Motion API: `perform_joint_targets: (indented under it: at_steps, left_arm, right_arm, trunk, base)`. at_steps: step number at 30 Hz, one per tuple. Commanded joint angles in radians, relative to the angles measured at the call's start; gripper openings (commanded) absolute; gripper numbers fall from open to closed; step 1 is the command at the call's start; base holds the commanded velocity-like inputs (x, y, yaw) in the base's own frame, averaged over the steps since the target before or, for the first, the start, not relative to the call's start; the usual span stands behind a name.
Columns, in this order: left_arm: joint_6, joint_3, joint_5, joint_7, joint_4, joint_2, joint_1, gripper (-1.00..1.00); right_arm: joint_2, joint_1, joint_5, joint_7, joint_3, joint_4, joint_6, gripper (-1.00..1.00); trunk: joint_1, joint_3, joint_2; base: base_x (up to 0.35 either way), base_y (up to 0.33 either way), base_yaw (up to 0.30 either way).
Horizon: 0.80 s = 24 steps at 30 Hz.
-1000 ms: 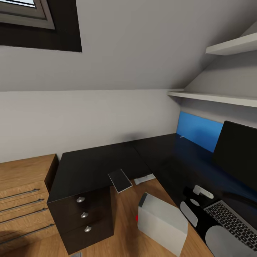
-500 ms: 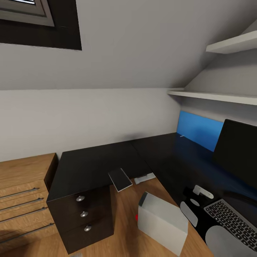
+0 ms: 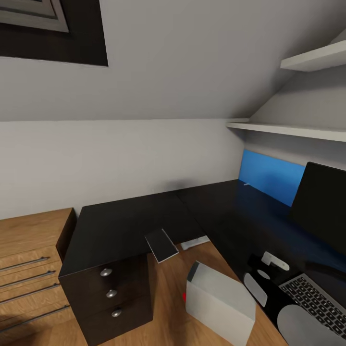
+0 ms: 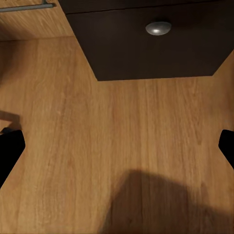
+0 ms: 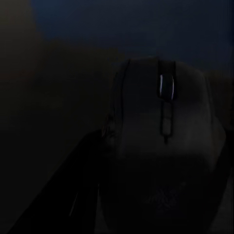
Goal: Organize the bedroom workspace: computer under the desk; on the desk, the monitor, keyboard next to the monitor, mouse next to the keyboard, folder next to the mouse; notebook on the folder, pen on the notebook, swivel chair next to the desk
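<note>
The black L-shaped desk (image 3: 129,221) runs along the wall, with its drawers (image 3: 111,293) at the near left. The monitor (image 3: 321,206) stands on it at the right, and the keyboard (image 3: 317,303) lies in front of it. A bright blue flat panel (image 3: 270,176) leans on the wall behind. The pale grey computer (image 3: 220,303) sits on the floor by the desk's inner corner. My right arm (image 3: 262,281) reaches over the desk edge beside the keyboard. In the right wrist view a dark mouse (image 5: 161,146) looms very close, and the fingers are too dark to read. My left gripper (image 4: 117,148) hangs open above the floor.
Light wooden low cabinets (image 3: 29,259) adjoin the desk on the left. A small dark flat rectangle with a pale edge (image 3: 161,244) and a white piece (image 3: 194,241) lie by the desk's inner edge. Wall shelves (image 3: 288,129) hang above the desk's right wing.
The whole head picture has shifted a little, so the camera moved. The desk, computer, monitor and keyboard keep their places relative to each other.
</note>
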Motion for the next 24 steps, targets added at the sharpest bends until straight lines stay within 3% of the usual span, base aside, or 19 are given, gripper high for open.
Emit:
perform_joint_targets:
  at_steps: [1,3,8,19,24]
  left_arm:
    - [-0.004,-0.002,0.009,0.003,0.000,0.000,-0.001,1.00]
    - [-0.003,-0.002,0.009,0.004,0.000,0.000,-0.001,1.00]
    - [-0.003,-0.002,0.009,0.004,0.000,-0.001,-0.001,1.00]
    - [-0.004,-0.002,0.009,0.003,0.000,0.001,-0.001,1.00]
    - [-0.004,-0.002,0.009,0.003,0.000,0.001,-0.001,1.00]
  right_arm:
    - [-0.002,-0.001,-0.011,-0.005,0.003,0.002,-0.006,-1.00]
    - [-0.008,-0.001,-0.010,-0.007,-0.021,0.004,-0.006,-1.00]
    - [-0.025,-0.001,-0.010,-0.015,-0.039,0.005,-0.008,-1.00]
    - [-0.029,-0.001,-0.010,-0.017,-0.041,0.005,-0.009,-1.00]
    - [-0.029,-0.001,-0.010,-0.017,-0.041,0.005,-0.009,-1.00]
  trunk:
    - [0.000,-0.001,-0.001]
    - [0.000,-0.001,-0.001]
    - [0.000,-0.001,-0.001]
    - [0.000,-0.001,-0.001]
    - [0.000,-0.001,-0.001]
  base:
    - [0.025,0.000,0.000]
    - [0.008,0.000,0.000]
    - [0.002,0.000,0.000]
    - [0.009,0.000,0.000]
    - [0.210,0.000,0.000]
